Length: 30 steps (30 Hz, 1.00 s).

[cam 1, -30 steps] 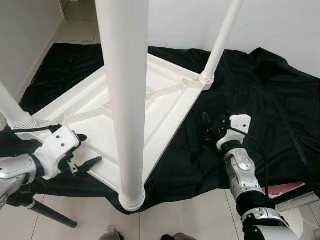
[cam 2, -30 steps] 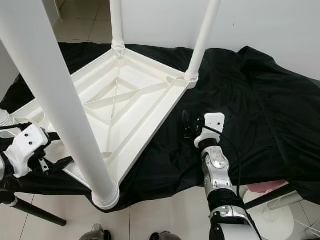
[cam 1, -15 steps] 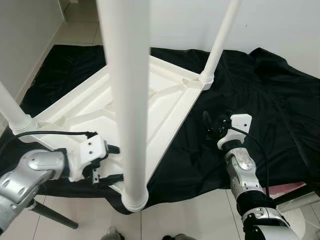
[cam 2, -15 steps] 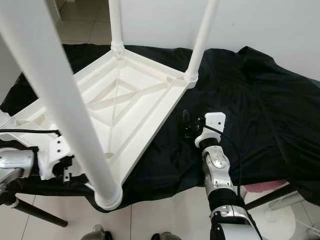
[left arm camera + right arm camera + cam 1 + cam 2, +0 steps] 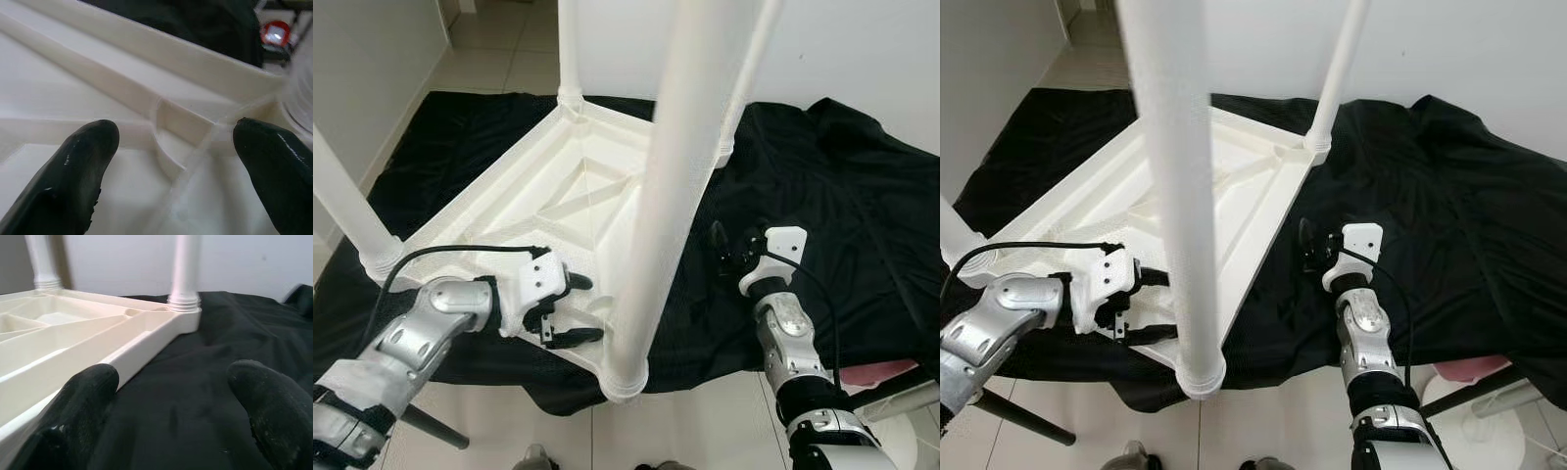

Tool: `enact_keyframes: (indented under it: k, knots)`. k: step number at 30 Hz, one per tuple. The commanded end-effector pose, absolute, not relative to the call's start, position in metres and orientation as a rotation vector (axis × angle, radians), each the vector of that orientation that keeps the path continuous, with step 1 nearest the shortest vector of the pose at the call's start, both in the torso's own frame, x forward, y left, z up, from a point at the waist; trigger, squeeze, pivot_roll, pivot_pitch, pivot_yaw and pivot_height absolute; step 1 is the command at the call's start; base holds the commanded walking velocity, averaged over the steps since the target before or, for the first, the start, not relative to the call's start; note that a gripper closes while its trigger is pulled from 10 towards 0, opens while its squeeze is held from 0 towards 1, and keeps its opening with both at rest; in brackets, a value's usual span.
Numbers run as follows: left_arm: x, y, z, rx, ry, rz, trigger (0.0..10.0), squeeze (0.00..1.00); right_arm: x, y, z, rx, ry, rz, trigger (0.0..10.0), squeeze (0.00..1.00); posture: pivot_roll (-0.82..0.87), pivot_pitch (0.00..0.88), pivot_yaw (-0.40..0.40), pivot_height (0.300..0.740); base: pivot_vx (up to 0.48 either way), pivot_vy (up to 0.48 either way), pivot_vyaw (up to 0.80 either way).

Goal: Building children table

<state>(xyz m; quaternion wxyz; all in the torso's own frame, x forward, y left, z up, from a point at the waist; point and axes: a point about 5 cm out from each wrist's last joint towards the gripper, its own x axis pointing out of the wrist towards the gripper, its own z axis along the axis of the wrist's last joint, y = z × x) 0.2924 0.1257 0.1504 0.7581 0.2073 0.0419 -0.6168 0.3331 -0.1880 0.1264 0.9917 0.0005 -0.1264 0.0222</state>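
Black cloth (image 5: 822, 186) covers the raised surface in front of a white wall, with pale tiled floor (image 5: 489, 436) below its near edge. On the cloth lies the white moulded plastic children's table top (image 5: 558, 196), upside down, its ribbed underside facing up.

Four white round plastic legs stand in the corner sockets: the near leg (image 5: 651, 245), the left leg (image 5: 347, 211), the far leg (image 5: 570, 49) and the right leg (image 5: 1332, 83). Each appears seated at its collar, so leg fitting looks complete or nearly so. Whether every leg is fully tightened cannot be told.

The left gripper (image 5: 576, 311) is at the near corner, beside the near leg's base. Its jaws are wide apart and hold nothing, with one finger over the rim and ribs.

The right gripper (image 5: 724, 250) hovers over the cloth just off the table top's right edge, jaws also wide and empty.

Remaining work is judged to be checking the near leg, then turning the table upright.
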Motion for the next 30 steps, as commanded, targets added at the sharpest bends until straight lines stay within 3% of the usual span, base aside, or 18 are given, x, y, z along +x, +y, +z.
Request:
enact_keyframes:
  k: [1,6,16,21,30]
  knots:
    - [0.298,0.119,0.152,0.462,0.046,-1.266,10.0,0.00,0.332,-0.186,0.123,0.002,-0.248,0.043,10.0,0.00,0.04,0.061,-0.028,0.740,0.000,0.000,0.00]
    - [0.297,0.122,0.151,0.420,0.052,-1.261,10.0,0.00,0.331,-0.185,0.122,0.011,-0.248,0.035,10.0,0.00,0.04,0.059,-0.022,0.740,0.000,0.000,0.00]
    - [0.293,0.166,0.163,0.337,0.141,-1.326,10.0,0.00,0.331,-0.184,0.121,0.015,-0.243,0.033,10.0,0.00,0.05,0.057,-0.021,0.740,0.000,0.000,0.00]
    - [0.288,0.194,0.162,0.425,0.230,-1.335,10.0,0.00,0.332,-0.183,0.121,0.012,-0.241,0.039,10.0,0.00,0.05,0.061,-0.025,0.740,0.000,0.000,0.00]
    - [0.276,0.199,0.150,0.499,0.307,-1.389,10.0,0.00,0.332,-0.184,0.120,0.011,-0.238,0.034,10.0,0.00,0.06,0.063,-0.021,0.740,0.000,0.000,0.00]
